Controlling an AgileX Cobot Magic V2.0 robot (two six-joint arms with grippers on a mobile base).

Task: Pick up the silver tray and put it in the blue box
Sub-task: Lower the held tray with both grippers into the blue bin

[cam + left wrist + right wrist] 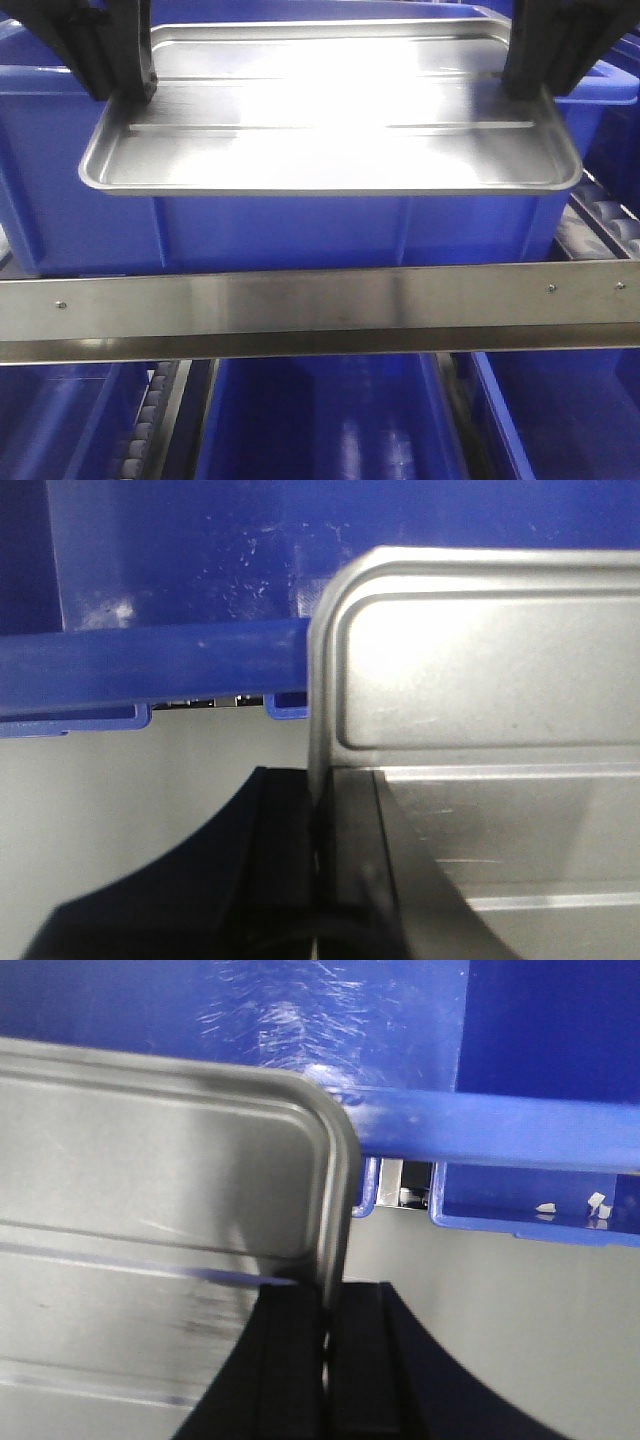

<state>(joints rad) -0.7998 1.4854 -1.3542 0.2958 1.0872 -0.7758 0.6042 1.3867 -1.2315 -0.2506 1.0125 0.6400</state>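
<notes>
- The silver tray (330, 140) hung level over the open top of the blue box (280, 235).
- The left gripper (125, 90) and the right gripper (525, 85) each clamped one short-end rim.
- A steel rail (320, 310) crossed in front, lower down, with other blue bins (320, 420) beneath it.

The shiny, ridged silver tray (330, 140) hangs level over the deep blue box (300, 235).

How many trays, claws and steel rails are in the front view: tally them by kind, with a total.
Shiny silver rectangular metal tray: 1
Black claws, left claw and right claw: 2
Flat brushed-steel rail: 1
Total: 4
</notes>
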